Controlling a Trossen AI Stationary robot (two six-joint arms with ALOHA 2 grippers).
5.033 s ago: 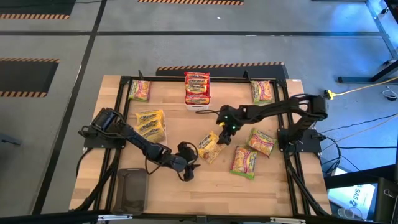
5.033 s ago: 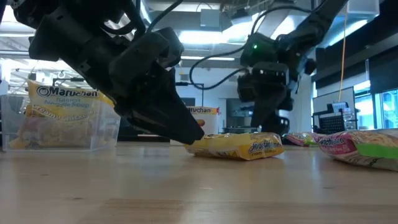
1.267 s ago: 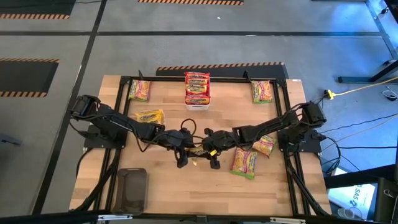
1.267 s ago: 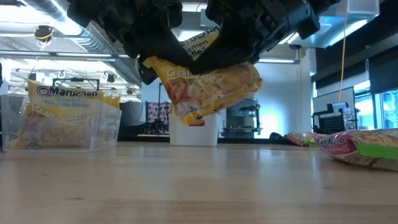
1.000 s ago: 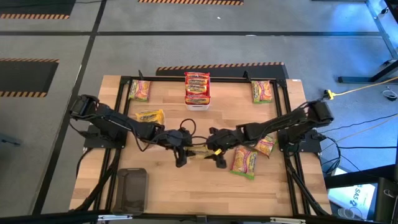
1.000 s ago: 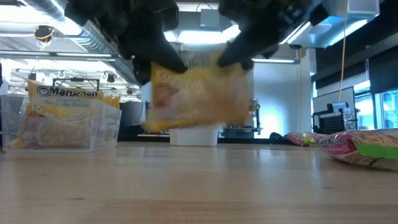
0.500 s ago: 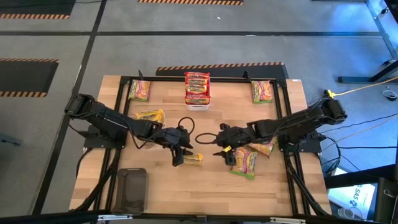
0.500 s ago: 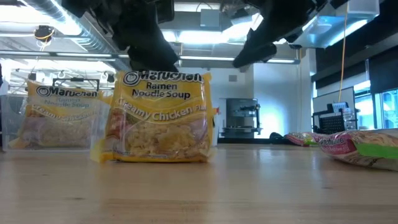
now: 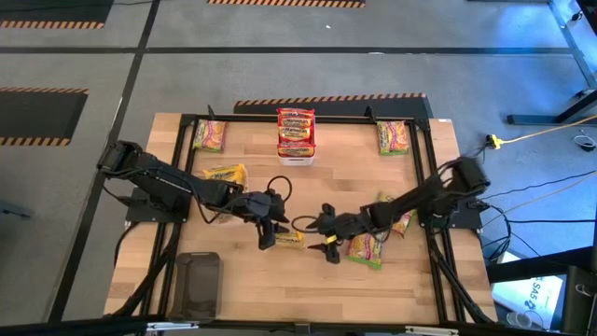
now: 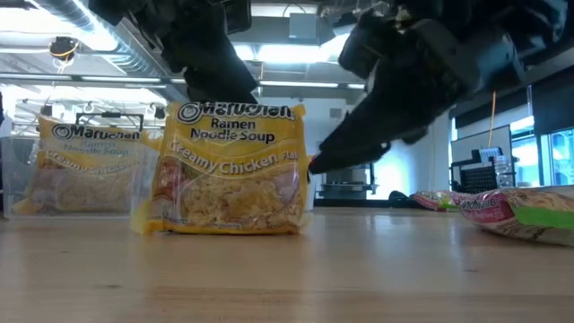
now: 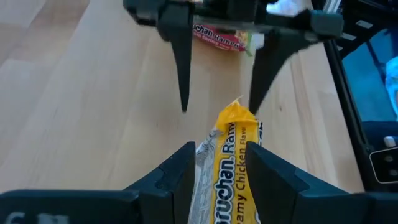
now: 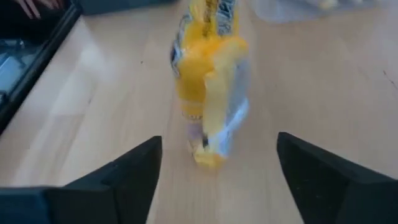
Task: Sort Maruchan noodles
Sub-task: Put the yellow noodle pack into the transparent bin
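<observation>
Centrally on the bench (image 9: 242, 271), the left end effector (image 9: 270, 235) pinches a yellow packet (image 10: 229, 169) standing on edge, while the right end effector (image 9: 328, 245) moves in just beside it, fingers spread wide and empty. Another packet (image 9: 366, 247) lies beside the right arm. The low view shows the label most fully: "Maruchan Ramen Noodle Soup, Creamy Chicken Flavor", with a clear bin (image 10: 85, 175) of similar packets behind

Left tool (image 9: 268, 233) clamped shut; right tool (image 9: 328, 245) spread wide, facing it.
</observation>
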